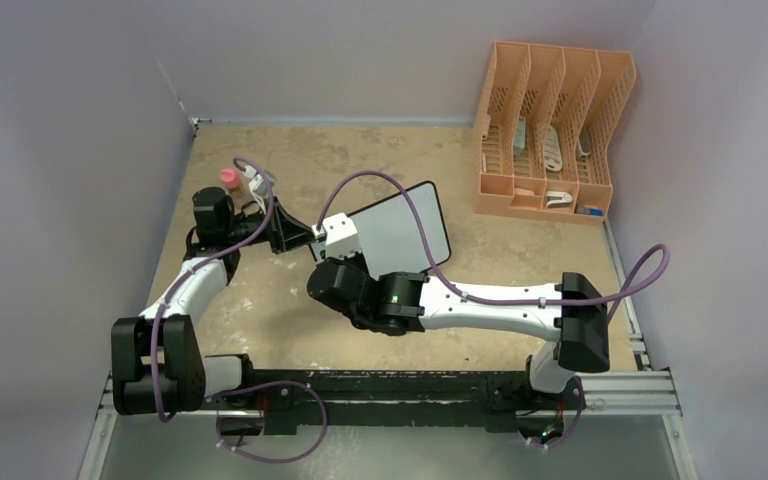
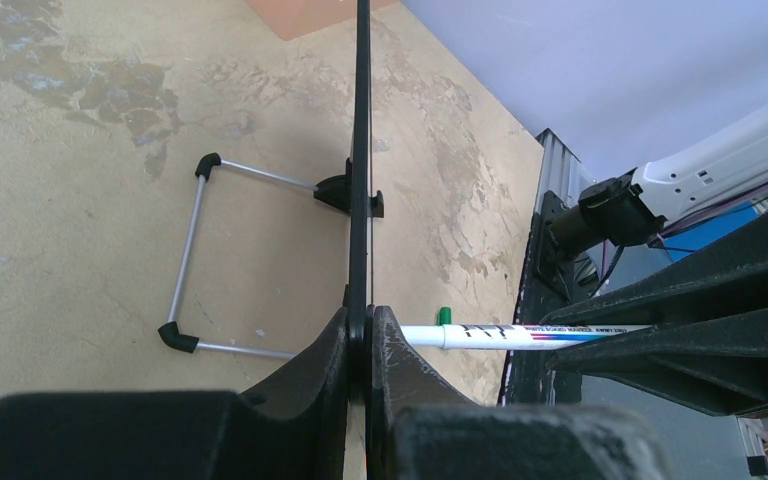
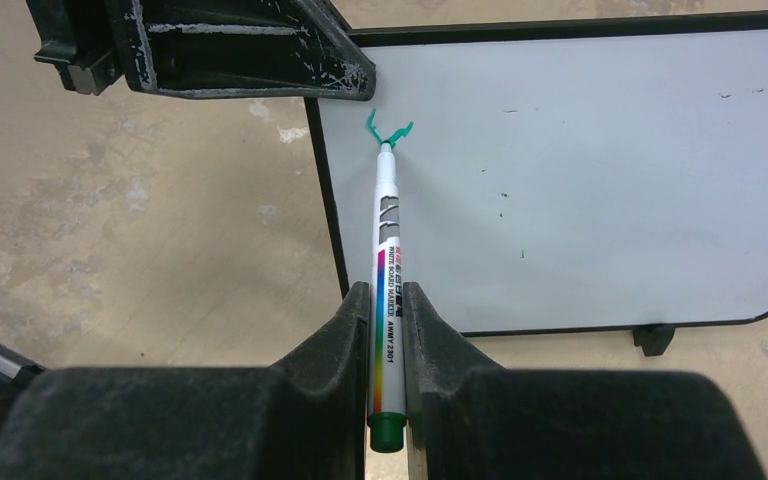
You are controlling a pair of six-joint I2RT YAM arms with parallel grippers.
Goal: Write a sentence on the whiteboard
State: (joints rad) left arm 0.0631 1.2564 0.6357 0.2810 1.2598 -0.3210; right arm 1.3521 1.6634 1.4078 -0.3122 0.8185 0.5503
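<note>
The whiteboard [image 1: 400, 225] is held tilted in the air over the middle of the table, white with a thin black frame. My left gripper [image 2: 368, 335] is shut on its left edge, which shows edge-on in the left wrist view [image 2: 361, 150]. My right gripper [image 3: 388, 310] is shut on a white board marker [image 3: 388, 235] with a green end. The marker's tip touches the board [image 3: 580, 170] near its upper left corner. Of the sentence, only a small teal-green forked stroke [image 3: 390, 130] shows at the tip. The marker also shows in the left wrist view [image 2: 520, 335].
An orange file rack [image 1: 550, 130] with a few items stands at the back right. A small pink-capped bottle [image 1: 230, 178] stands behind the left arm. The board's wire stand [image 2: 192, 250] hangs in the air behind it. A metal rail [image 1: 620, 385] runs along the near edge.
</note>
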